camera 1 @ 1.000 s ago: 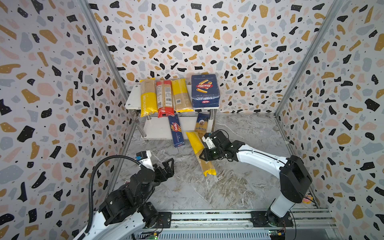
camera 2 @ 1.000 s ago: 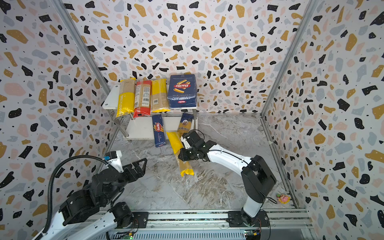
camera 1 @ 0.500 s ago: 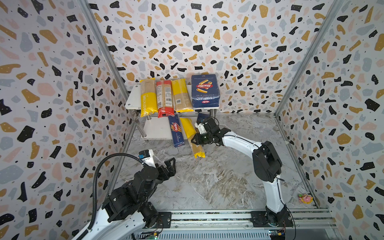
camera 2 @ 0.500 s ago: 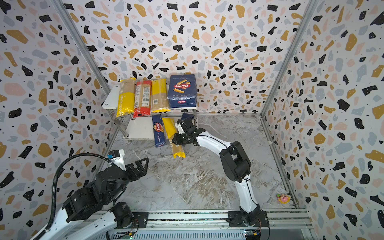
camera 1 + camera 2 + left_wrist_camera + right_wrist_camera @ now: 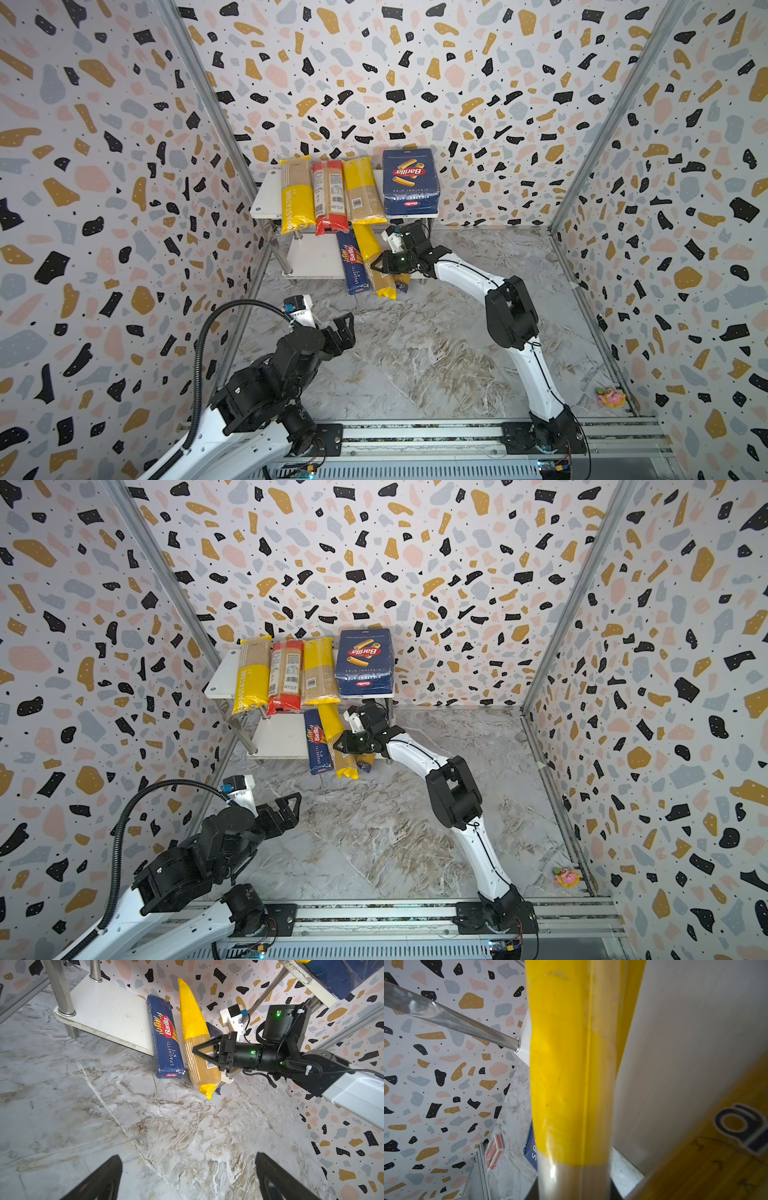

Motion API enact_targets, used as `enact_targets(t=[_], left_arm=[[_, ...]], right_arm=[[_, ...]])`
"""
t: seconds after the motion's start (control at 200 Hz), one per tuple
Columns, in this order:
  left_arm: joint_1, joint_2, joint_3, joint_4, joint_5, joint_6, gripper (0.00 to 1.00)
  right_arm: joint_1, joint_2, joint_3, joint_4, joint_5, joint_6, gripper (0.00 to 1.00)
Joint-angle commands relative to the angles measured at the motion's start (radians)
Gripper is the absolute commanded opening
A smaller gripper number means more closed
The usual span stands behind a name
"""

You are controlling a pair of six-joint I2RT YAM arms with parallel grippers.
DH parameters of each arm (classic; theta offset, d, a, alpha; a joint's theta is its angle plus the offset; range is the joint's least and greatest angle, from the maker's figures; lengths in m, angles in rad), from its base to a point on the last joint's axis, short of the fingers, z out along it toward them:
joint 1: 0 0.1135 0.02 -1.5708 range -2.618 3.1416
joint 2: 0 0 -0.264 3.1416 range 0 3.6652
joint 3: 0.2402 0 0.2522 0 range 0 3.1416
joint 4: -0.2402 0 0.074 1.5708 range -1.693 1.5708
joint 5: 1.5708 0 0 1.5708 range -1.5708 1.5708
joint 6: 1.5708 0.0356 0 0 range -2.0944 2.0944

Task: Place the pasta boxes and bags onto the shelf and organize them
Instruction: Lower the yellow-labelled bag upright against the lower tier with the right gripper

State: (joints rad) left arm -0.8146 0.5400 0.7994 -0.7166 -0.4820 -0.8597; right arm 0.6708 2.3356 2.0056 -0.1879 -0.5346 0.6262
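Two grippers noted, one loaded and one idle.

Right gripper: fingers closed across the yellow-ended bag at about mid-length, on the clear section where the spaghetti shows. In the left wrist view the bag's barcode label shows through the near finger's triangular frame; the other finger is hidden behind the bag. In the right wrist view the bag runs straight out between the fingers.

Held bag position: far yellow end in the air above the lower board of the shelf, under the upper board. Near yellow end overhangs the board's front edge; I cannot tell whether it touches the marble floor. The bag is just to the right of the spaghetti box, seen in both top views. The ankara bag lies on its other side and partly beneath it. The box also overhangs the front edge.

Upper board, left to right in both top views: PASTATIME bag, red-ended bag, upper yellow-ended bag, rigatoni box. All lie flat and side by side.

Left gripper: fingers spread wide, nothing between them, above bare floor and well apart from the shelf
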Motion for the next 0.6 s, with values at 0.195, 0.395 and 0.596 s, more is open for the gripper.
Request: enact_targets(t=[0.195, 0.395, 0.596], left_arm=[[-0.002, -0.001, 0.013, 0.021, -0.033, -0.018, 0.99], [-0.003, -0.022, 0.019, -0.007, -0.046, -0.054, 1.00], [-0.003, -0.041, 0.018, -0.025, -0.056, -0.060, 0.99]], right_arm=[[-0.014, -0.003, 0.088, 0.208, -0.060, 0.083, 0.17], [-0.017, 0.040, 0.111, 0.228, -0.059, 0.123, 0.18], [0.003, 0.142, 0.255, 0.180, -0.135, 0.145, 0.19]])
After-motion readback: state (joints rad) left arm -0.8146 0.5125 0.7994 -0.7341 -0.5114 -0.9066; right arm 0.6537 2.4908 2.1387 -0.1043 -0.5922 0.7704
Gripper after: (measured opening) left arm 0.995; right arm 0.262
